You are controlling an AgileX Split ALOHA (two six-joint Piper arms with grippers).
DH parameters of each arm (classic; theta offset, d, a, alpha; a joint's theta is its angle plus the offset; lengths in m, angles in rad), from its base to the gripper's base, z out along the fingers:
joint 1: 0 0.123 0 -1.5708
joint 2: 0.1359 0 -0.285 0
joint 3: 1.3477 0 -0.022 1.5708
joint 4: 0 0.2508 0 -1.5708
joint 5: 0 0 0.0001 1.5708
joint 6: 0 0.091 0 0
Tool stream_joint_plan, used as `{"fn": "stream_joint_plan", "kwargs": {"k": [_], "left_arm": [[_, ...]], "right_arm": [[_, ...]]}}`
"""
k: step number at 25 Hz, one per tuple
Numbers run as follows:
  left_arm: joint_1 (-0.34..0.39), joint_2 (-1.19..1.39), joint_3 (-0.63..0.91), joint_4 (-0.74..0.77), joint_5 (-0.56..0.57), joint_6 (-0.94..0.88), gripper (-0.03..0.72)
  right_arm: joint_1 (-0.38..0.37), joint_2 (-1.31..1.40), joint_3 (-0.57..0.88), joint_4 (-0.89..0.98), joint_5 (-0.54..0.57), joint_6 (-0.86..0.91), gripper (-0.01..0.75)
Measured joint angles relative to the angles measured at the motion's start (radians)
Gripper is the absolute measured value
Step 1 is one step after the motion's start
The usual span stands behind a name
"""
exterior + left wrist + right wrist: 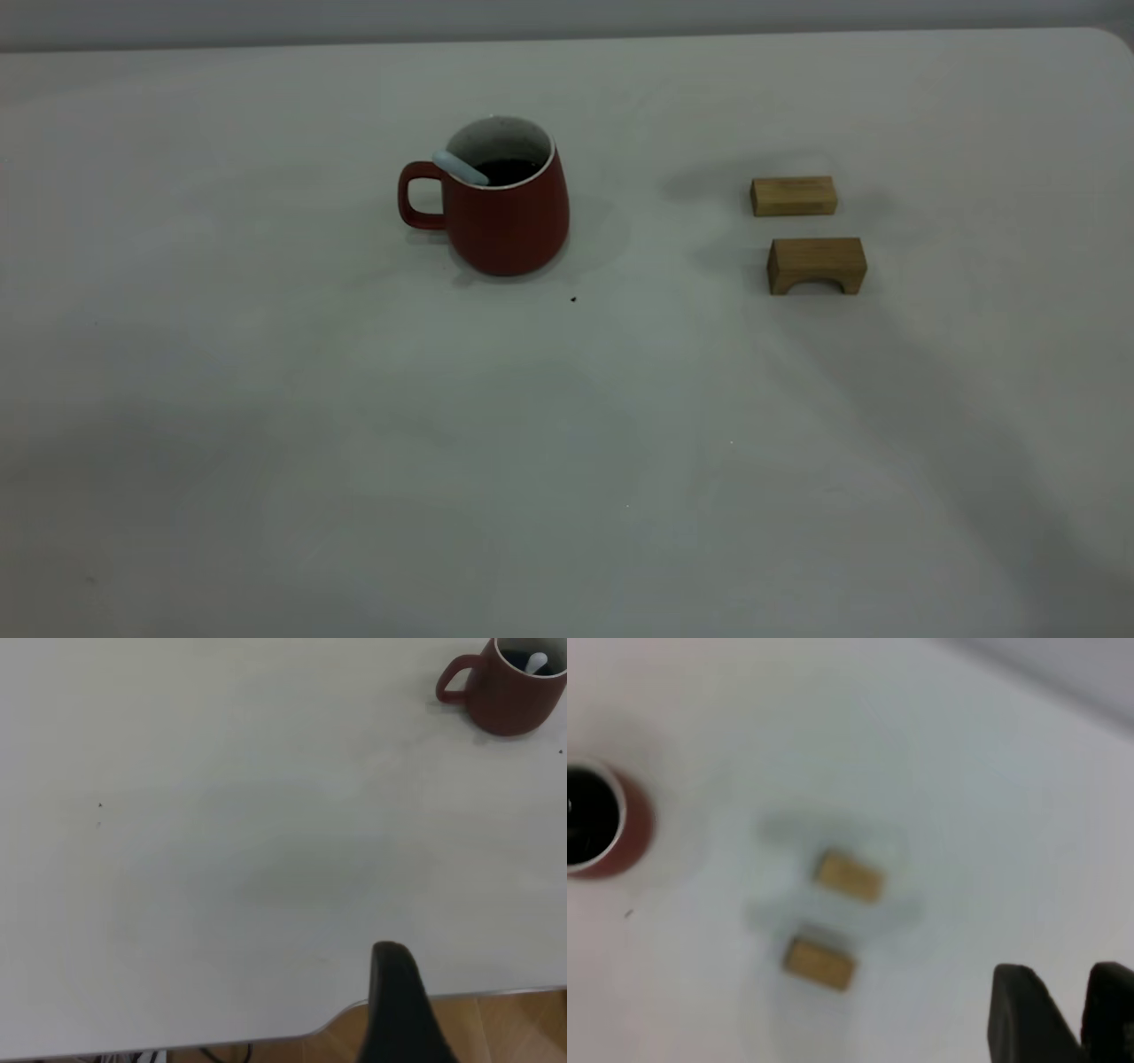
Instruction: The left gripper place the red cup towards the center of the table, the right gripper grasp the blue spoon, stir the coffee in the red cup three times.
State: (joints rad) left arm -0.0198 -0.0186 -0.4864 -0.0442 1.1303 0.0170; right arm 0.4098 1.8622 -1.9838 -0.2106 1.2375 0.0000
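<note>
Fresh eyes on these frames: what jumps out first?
The red cup stands left of the table's middle, coffee inside and the blue spoon leaning on its rim above the handle. Right of it sit two wooden blocks, apart, the nearer one arched. Neither arm shows in the exterior view.

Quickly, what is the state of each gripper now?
Left gripper: open, only one finger shows; holds nothing.
Right gripper: mostly closed, empty.
</note>
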Motion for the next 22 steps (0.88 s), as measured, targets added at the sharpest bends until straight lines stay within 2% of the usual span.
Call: {"fn": "stream_joint_plan", "kwargs": {"k": [11, 14, 19, 22], "left_arm": [[0.0, 0.0, 0.0, 0.0, 0.0, 0.001, 0.521], [0.0, 0.0, 0.0, 0.0, 0.0, 0.001, 0.521], [0.0, 0.0, 0.0, 0.0, 0.0, 0.001, 0.521], [0.0, 0.0, 0.0, 0.0, 0.0, 0.001, 0.521]], "right_arm": [[0.0, -0.411, 0.036, 0.018, 0.0, -0.009, 0.201], [0.0, -0.559, 0.138, 0.02, 0.001, -0.009, 0.203], [-0.002, -0.841, 0.399, 0.034, 0.001, -0.009, 0.204], [-0.069, -0.992, 0.573, 0.06, 0.001, 0.0, 0.207]]}}
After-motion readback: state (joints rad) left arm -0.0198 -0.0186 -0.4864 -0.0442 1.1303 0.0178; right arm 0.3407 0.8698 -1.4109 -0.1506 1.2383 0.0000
